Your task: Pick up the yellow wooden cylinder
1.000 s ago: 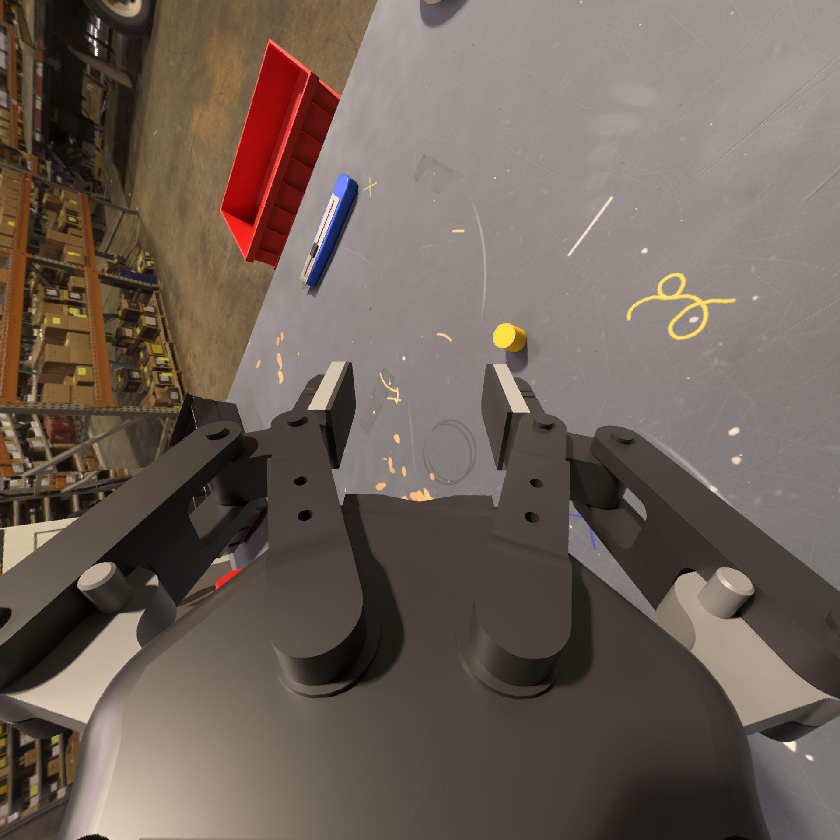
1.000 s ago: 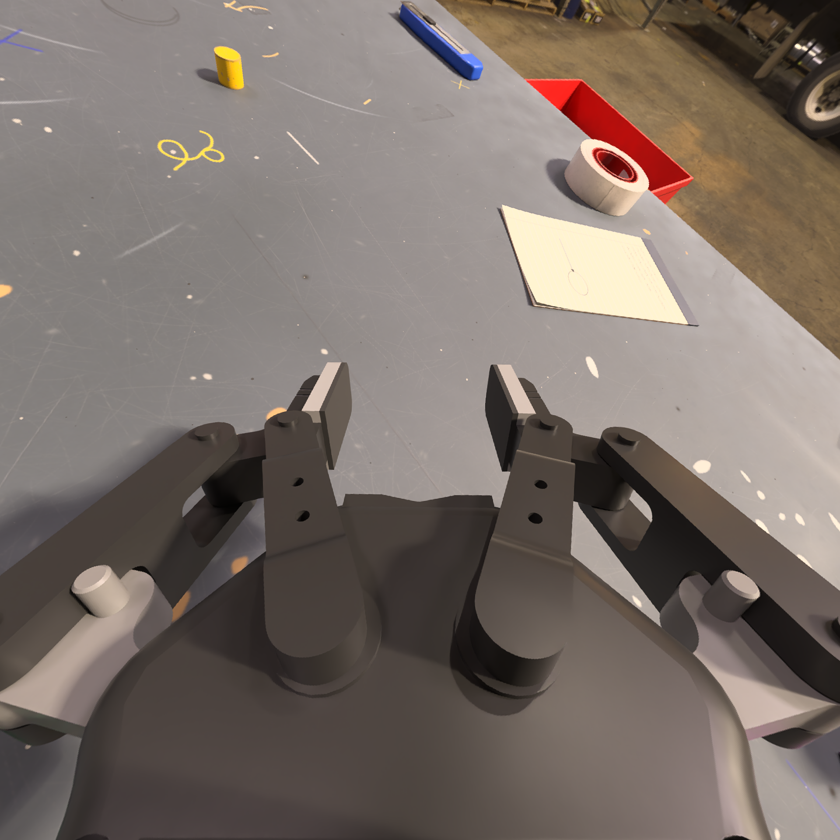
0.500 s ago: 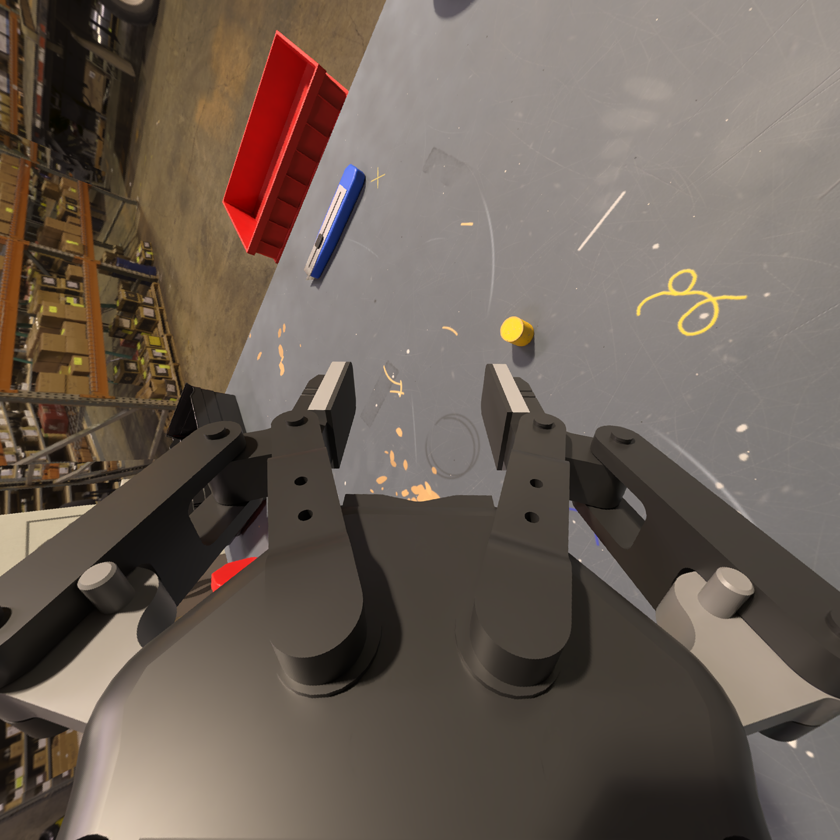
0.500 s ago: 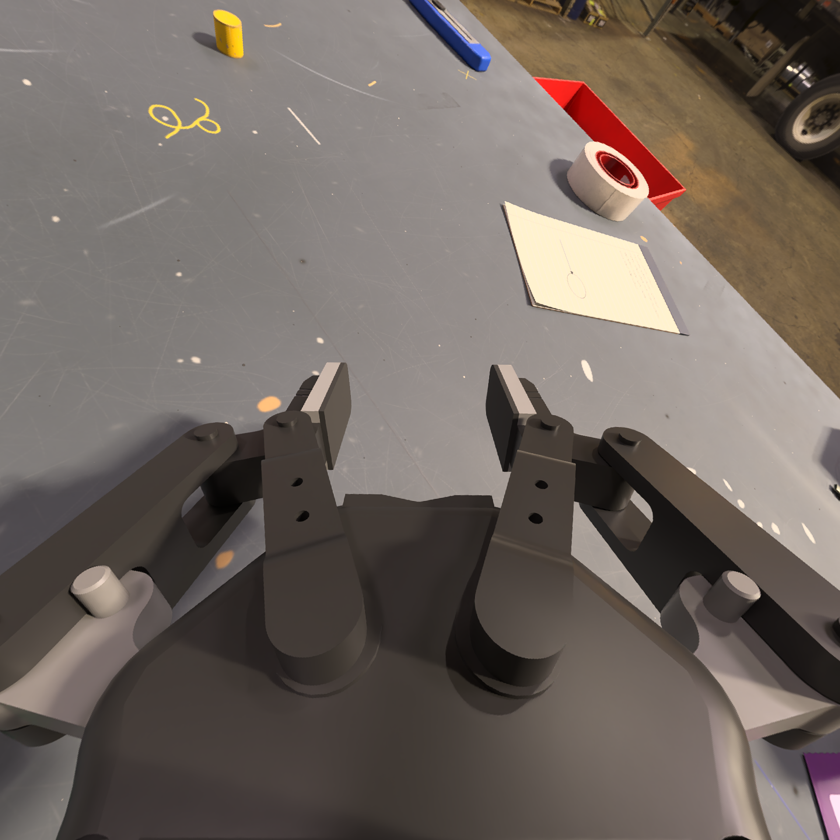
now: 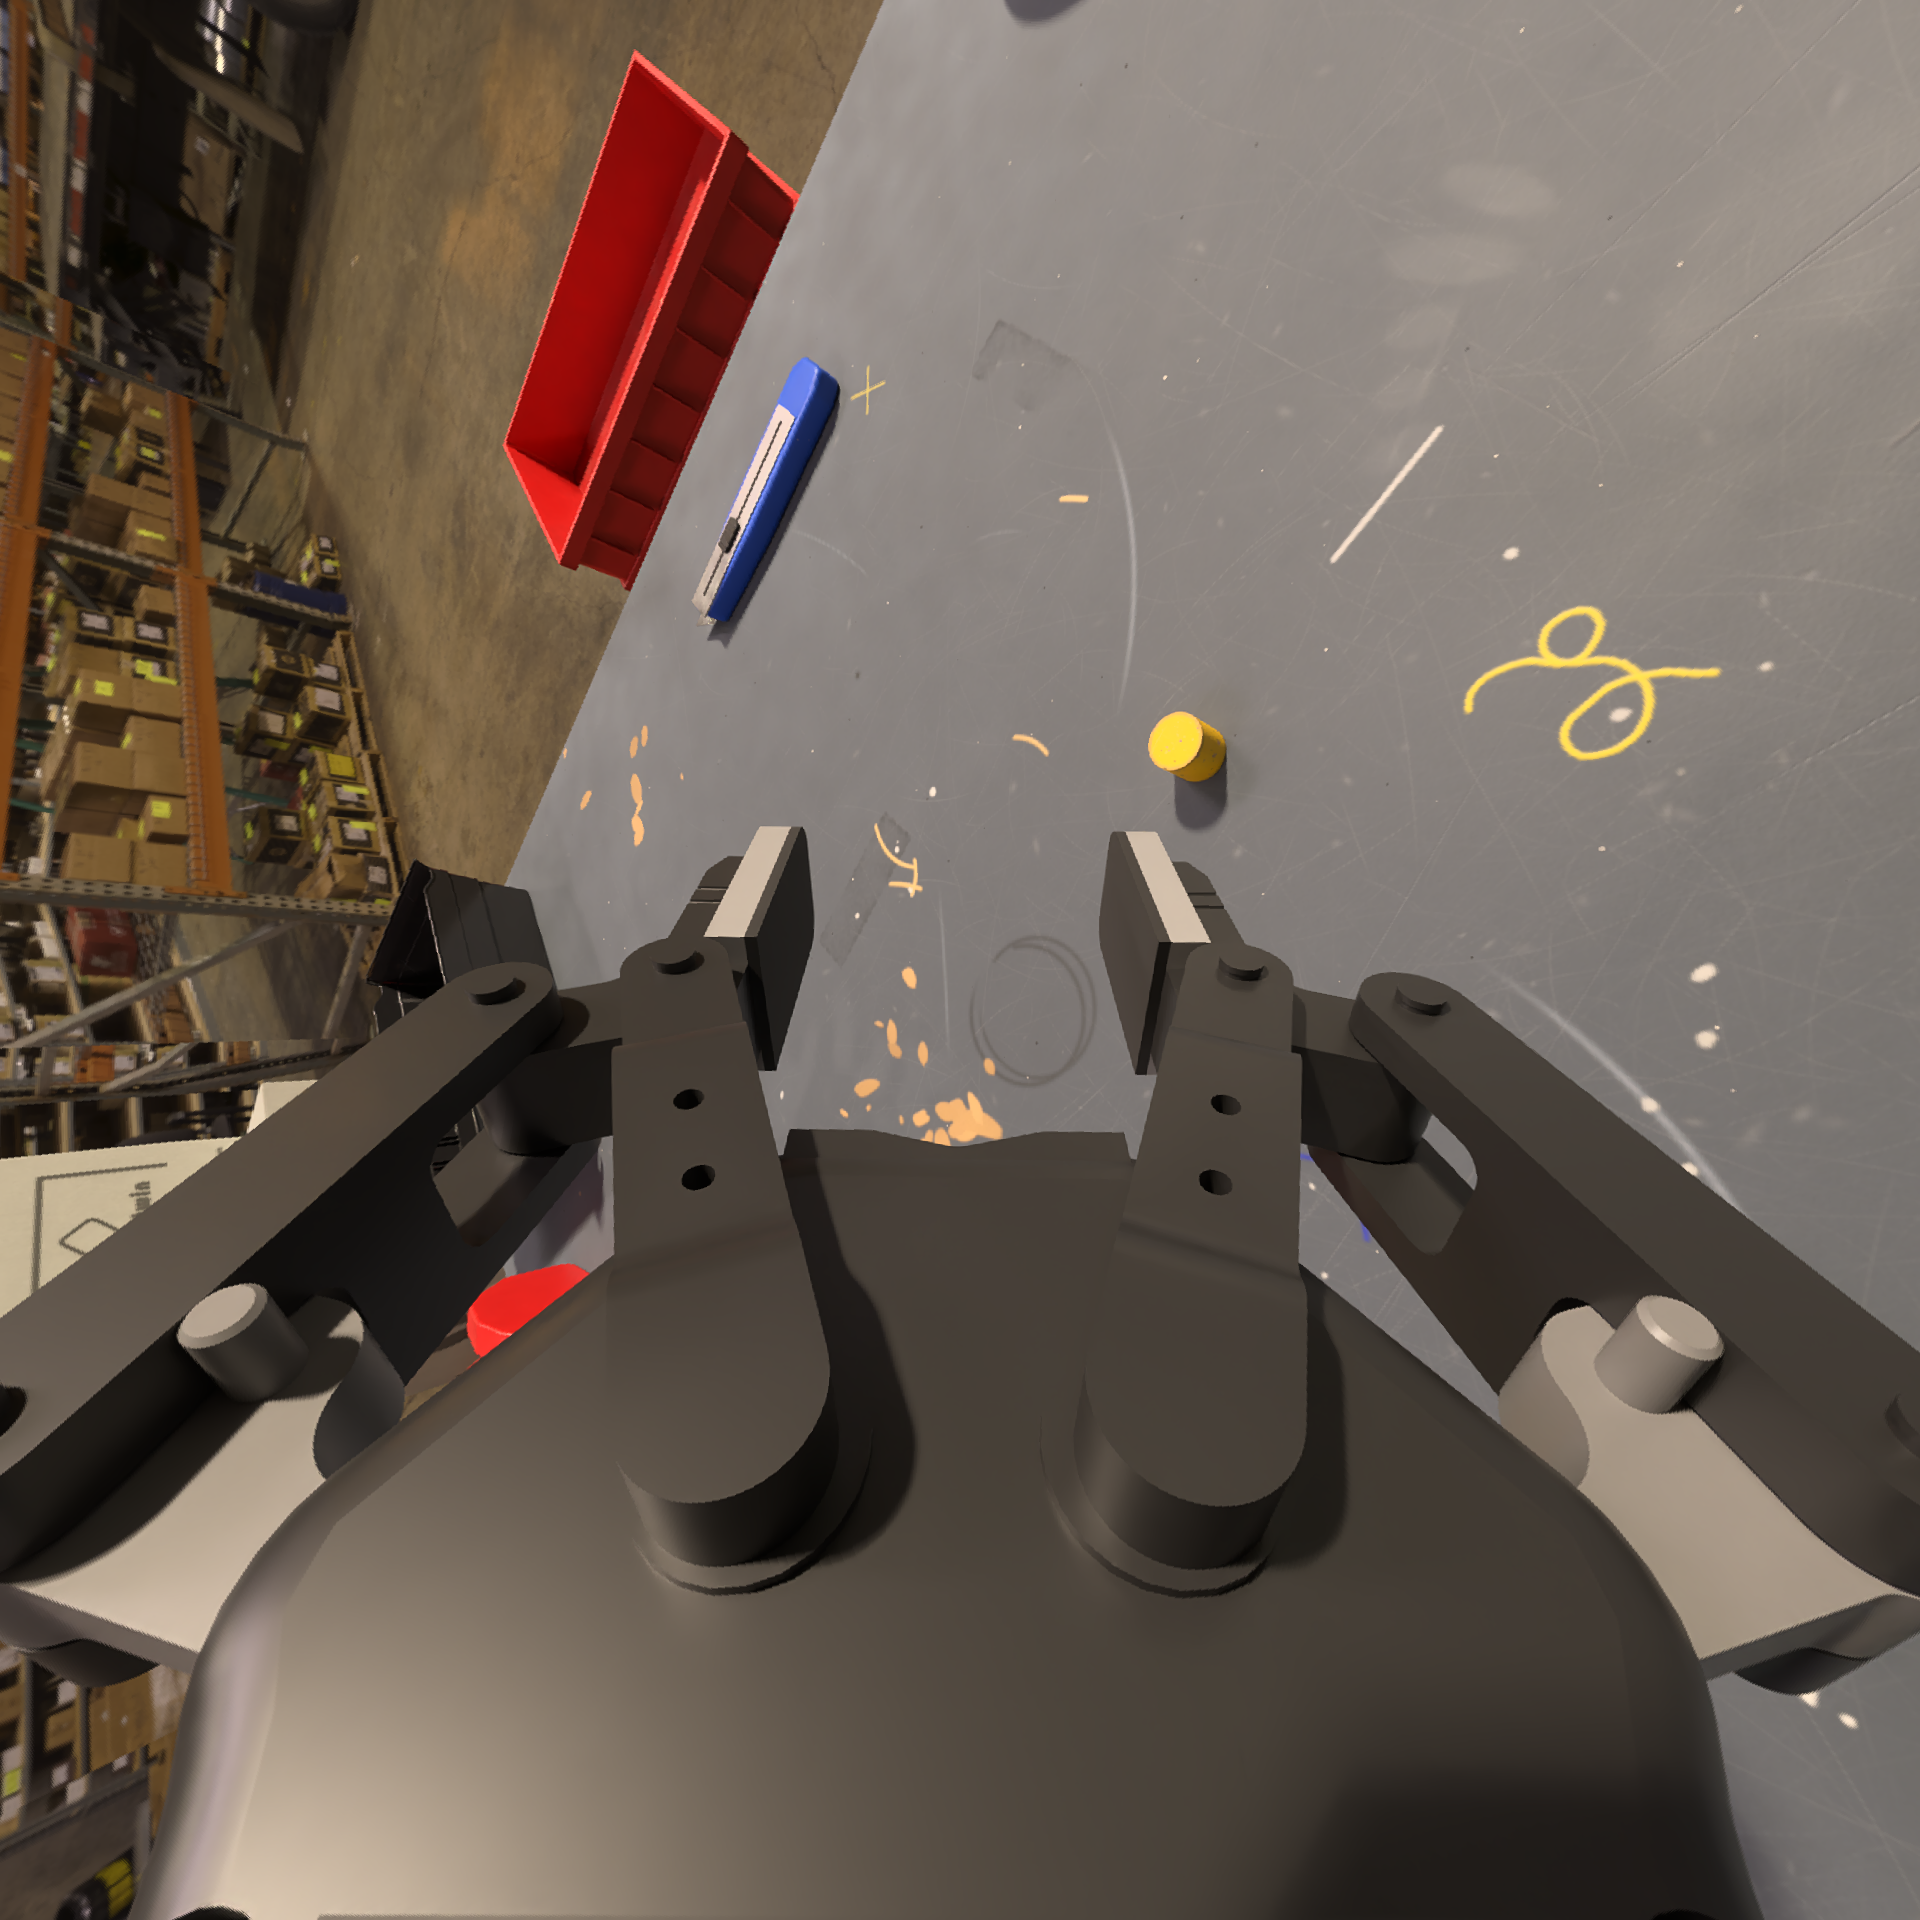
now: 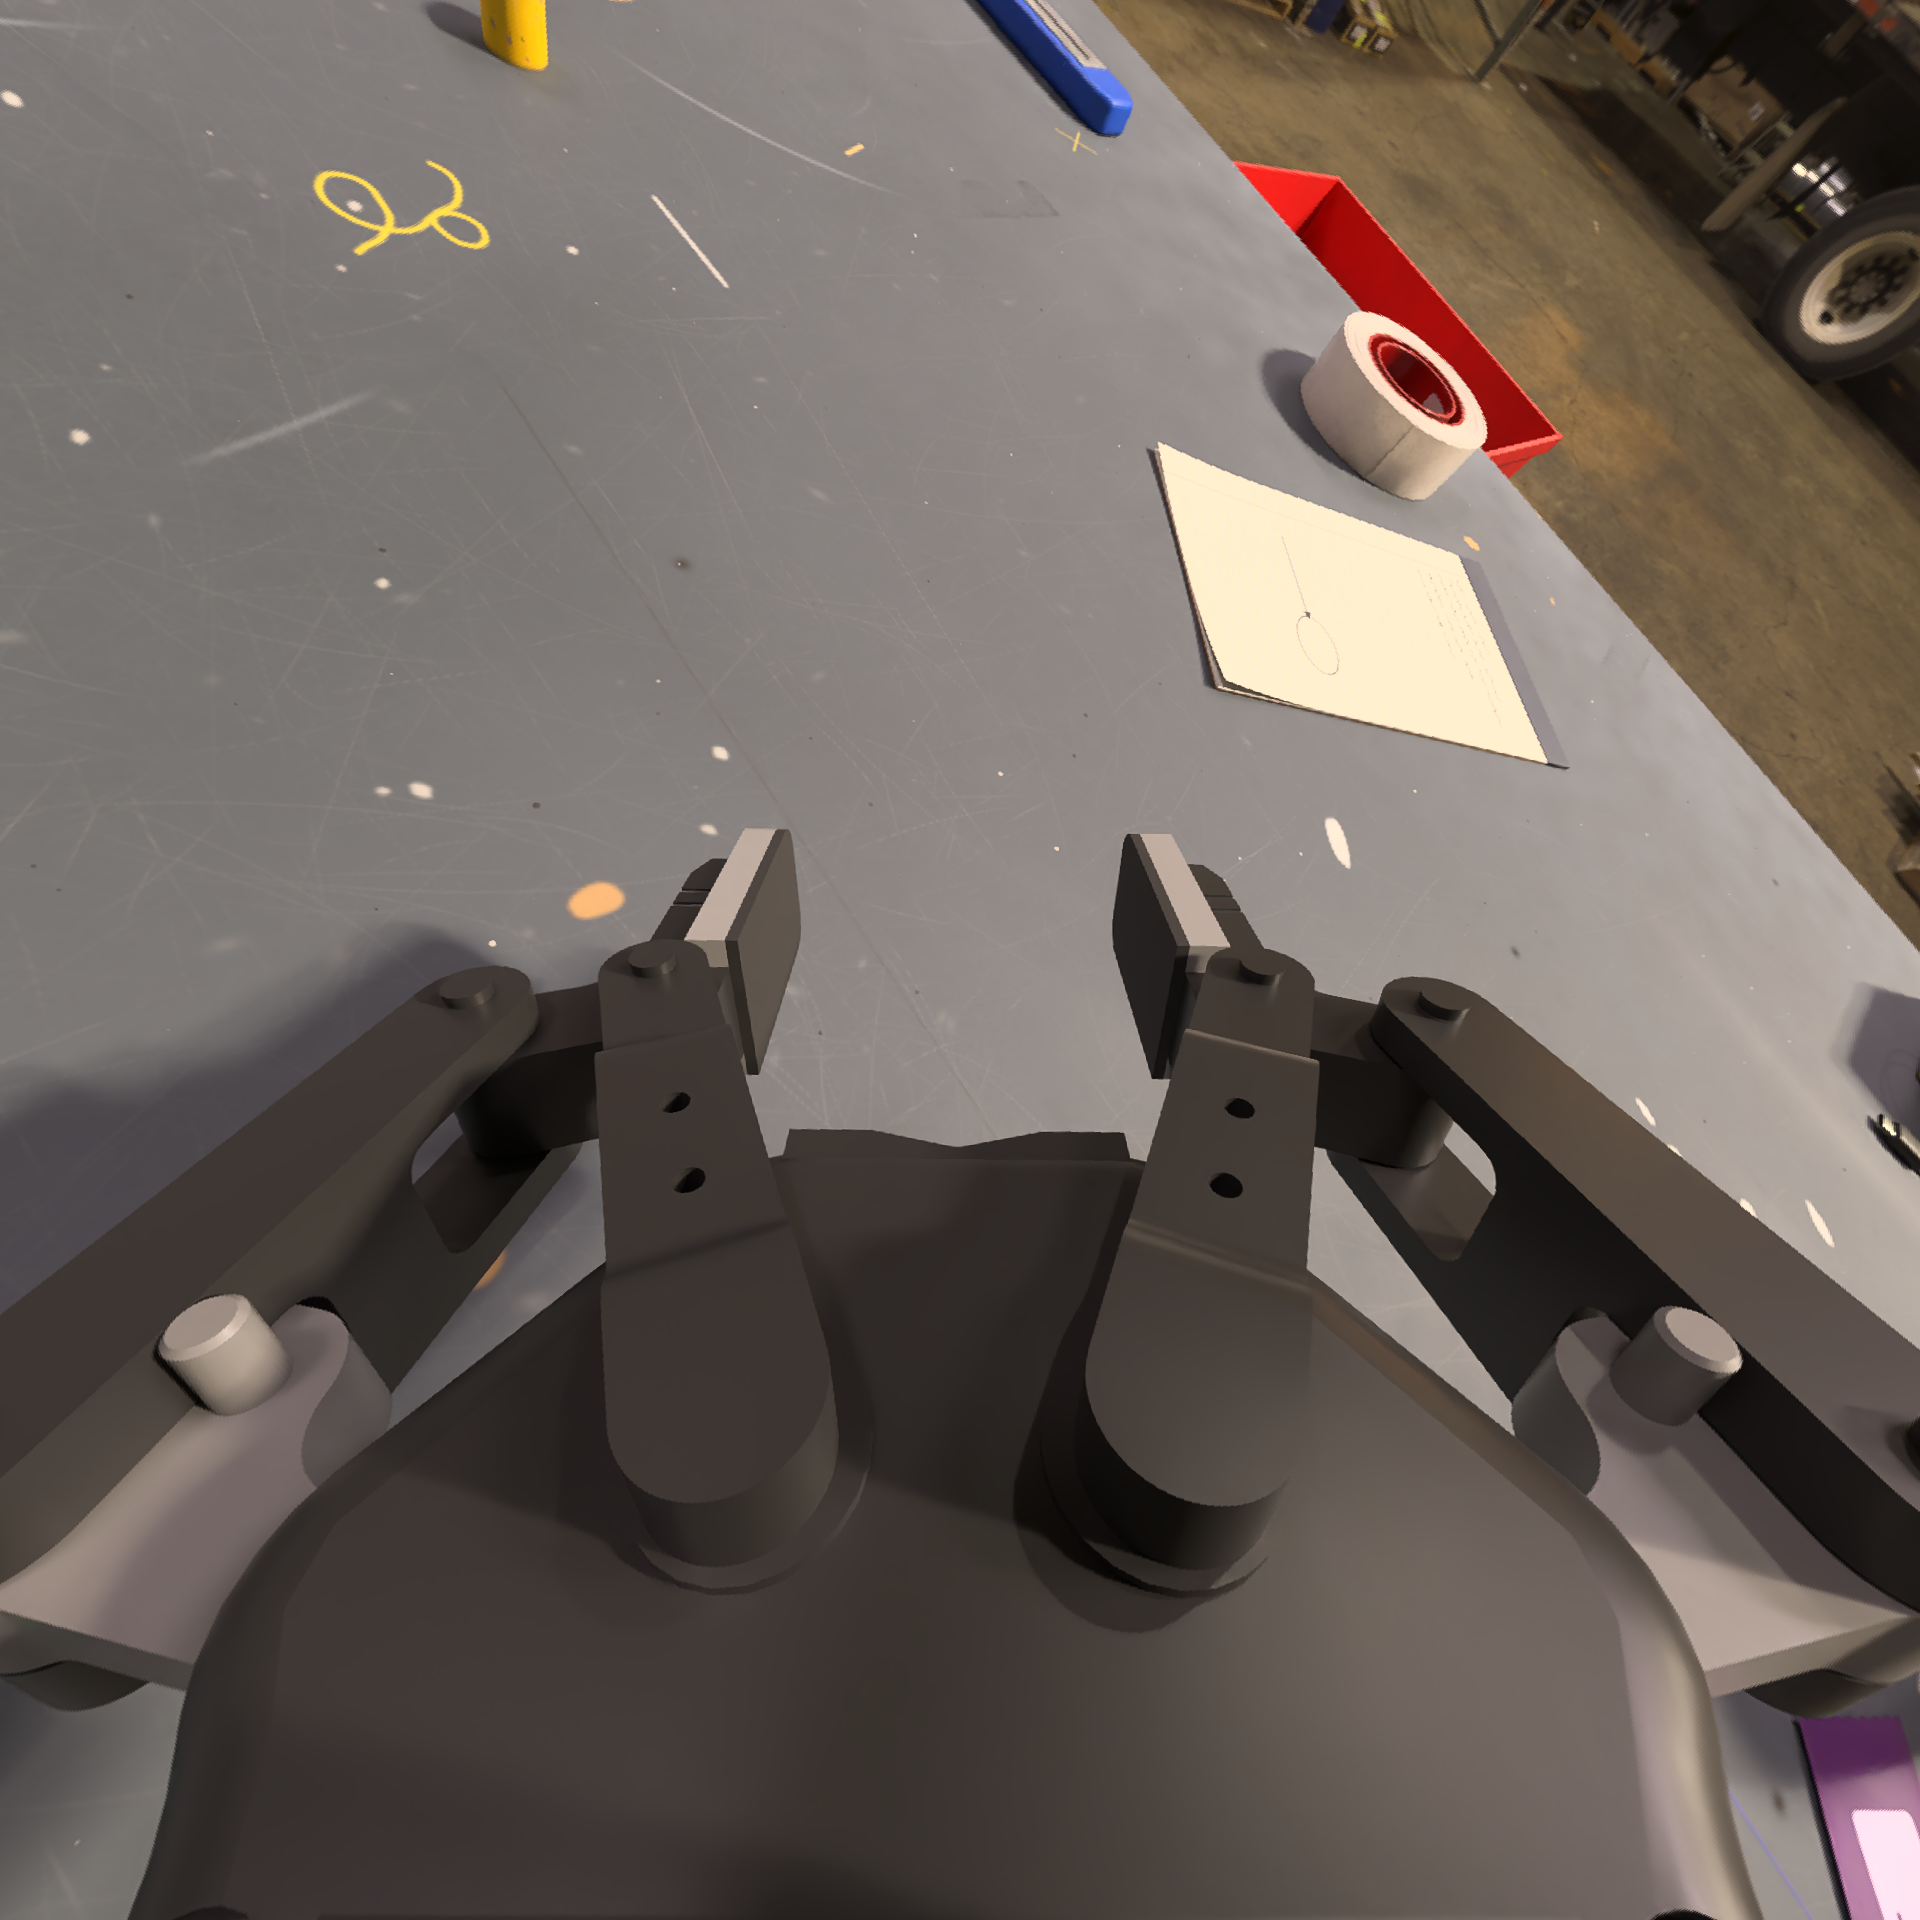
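The yellow wooden cylinder [image 5: 1187, 745] stands upright on the grey table, just beyond and to the right of my left gripper's right fingertip. My left gripper [image 5: 951, 878] is open and empty, above the table. In the right wrist view only the cylinder's lower part [image 6: 514, 31] shows at the top edge, far off. My right gripper [image 6: 956, 883] is open and empty, over bare table far from the cylinder.
A blue utility knife [image 5: 767, 488] lies near the table's edge by a red bin [image 5: 634, 322] on the floor. A roll of white tape [image 6: 1392, 405] and a cream sheet [image 6: 1340, 613] lie right of my right gripper. A black box [image 5: 447, 925] is at the left edge.
The left view has shifted slightly, with the cylinder drifting a little right and up past the right fingertip. The right gripper has drawn back, so the cylinder slid to the top edge. Both stay open.
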Motion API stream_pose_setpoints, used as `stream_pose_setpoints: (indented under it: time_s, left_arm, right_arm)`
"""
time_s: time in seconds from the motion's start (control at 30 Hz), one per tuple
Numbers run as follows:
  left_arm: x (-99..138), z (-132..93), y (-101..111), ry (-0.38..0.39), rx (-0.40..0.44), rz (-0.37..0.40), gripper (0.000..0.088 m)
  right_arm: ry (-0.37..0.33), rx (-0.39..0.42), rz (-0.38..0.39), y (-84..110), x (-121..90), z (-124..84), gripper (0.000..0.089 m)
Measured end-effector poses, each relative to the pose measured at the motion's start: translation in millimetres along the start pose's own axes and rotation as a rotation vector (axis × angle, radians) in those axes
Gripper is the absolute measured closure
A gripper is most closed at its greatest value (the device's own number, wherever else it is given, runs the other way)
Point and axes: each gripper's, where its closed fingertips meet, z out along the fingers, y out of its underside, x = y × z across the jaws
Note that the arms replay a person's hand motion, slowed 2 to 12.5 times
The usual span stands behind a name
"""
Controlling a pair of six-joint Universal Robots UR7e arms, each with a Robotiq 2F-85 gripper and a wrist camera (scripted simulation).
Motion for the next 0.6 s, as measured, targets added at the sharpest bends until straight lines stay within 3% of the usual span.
stream_pose_setpoints:
  time_s: [0.6]
  left_arm:
    - [2.7,6.2,5.2,0.014,-0.010,-0.012,0.0379]
  right_arm:
    - [0.026,-0.009,-0.027,4.9,7.5,1.1,0.0340]
